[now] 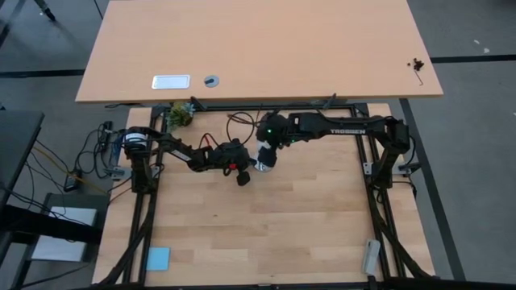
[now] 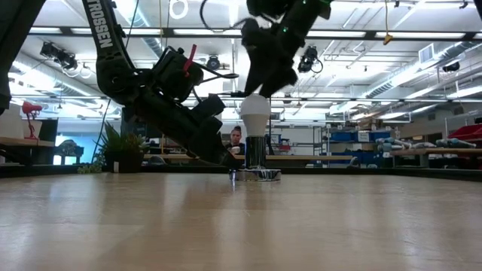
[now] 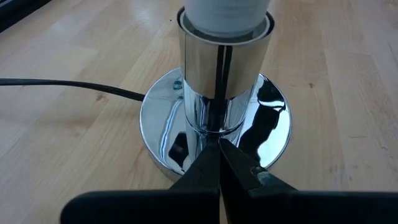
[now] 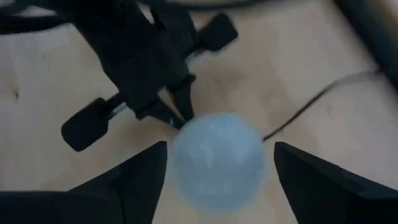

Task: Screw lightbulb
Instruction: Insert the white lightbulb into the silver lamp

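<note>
The white frosted lightbulb stands upright with its narrow end in a chrome socket cup. The cup rises on a short stem from a round chrome base disc that lies flat on the wooden table. My left gripper is shut, with its tips down on the disc at the foot of the stem. My right gripper hangs open over the bulb's dome. Its two fingers stand either side of the dome, a narrow gap showing on each side. A black cord runs from the base. My left gripper presses its shut fingertips on the top of the chrome base disc, right at the foot of the stem. The fingers slant down from the table's left side. The disc lies flat on the table.
A small potted plant sits at the table's far left corner. The black cord loops on the far side. A blue pad lies near the front left, and a grey piece near the front right. Bare wood stretches across the near half.
</note>
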### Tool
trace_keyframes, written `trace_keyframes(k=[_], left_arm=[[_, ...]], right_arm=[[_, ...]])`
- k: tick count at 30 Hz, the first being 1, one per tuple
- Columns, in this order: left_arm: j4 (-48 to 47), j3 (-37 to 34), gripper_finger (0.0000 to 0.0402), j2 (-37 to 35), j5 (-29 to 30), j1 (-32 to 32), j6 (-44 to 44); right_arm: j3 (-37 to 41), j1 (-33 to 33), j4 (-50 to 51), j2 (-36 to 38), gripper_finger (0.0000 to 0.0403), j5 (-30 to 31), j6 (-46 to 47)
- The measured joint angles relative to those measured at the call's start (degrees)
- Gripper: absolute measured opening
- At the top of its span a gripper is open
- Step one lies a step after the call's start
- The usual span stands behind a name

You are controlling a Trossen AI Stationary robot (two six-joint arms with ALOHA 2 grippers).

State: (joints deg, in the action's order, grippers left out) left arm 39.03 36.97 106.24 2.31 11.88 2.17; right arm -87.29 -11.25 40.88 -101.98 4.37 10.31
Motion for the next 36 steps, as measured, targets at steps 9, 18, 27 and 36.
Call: trace_keyframes(k=[9, 18, 27, 36], left_arm=[[-0.04, 0.0, 0.0002, 0.0, -0.01, -0.02, 0.0], [-0.03, 0.0, 0.0002, 0.0, -0.01, -0.02, -0.02], [-0.12, 0.0, 0.0002, 0.0, -0.01, 0.0, -0.09], [-0.25, 0.02, 0.0002, 0.0, 0.0, -0.02, -0.11]], right_arm=[[-3.44, -0.55, 0.91, 0.84, 0.0332, -8.54, -24.34], [-1.69, -3.46, 2.49, -0.3, 0.0321, -12.25, -33.43], [-1.41, -3.5, 2.4, -2.94, 0.0304, -11.53, -35.61], [-1.63, -2.69, 1.59, -3.6, 0.0269, -8.36, -25.51]])
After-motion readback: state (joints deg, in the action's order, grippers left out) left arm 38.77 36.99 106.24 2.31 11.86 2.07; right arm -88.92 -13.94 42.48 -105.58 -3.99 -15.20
